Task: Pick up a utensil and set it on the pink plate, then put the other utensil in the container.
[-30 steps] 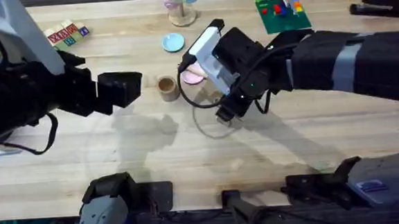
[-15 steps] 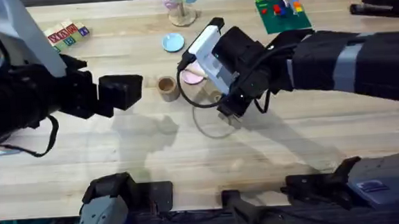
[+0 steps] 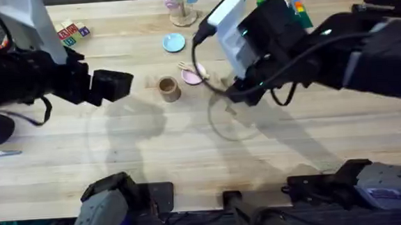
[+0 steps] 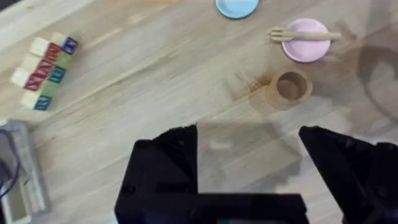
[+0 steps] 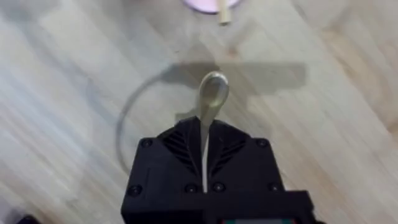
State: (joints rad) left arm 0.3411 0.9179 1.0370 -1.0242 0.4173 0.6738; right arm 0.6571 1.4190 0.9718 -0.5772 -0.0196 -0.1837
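The wooden fork (image 4: 305, 35) lies across the pink plate (image 4: 306, 52), which in the overhead view sits just right of the container (image 3: 169, 88). My right gripper (image 5: 204, 127) is shut on the handle of the wooden spoon (image 5: 213, 93), and the spoon's bowl sticks out past the fingers above the table. In the overhead view the right gripper (image 3: 240, 96) hovers right of the pink plate (image 3: 194, 76). My left gripper (image 4: 249, 146) is open with nothing between its fingers. It hangs left of the tan container (image 4: 290, 87), and the overhead view shows the left gripper (image 3: 119, 86) at that same spot.
A light blue plate (image 3: 174, 42) lies behind the container. Letter blocks (image 3: 69, 33) sit at the back left, a small stand (image 3: 182, 9) at the back centre, a green brick plate (image 3: 288, 13) and a black stapler (image 3: 382, 4) at the back right.
The right arm has risen and shifted back with the spoon in its grip, uncovering the pink plate and fork. The left arm drew slightly left.
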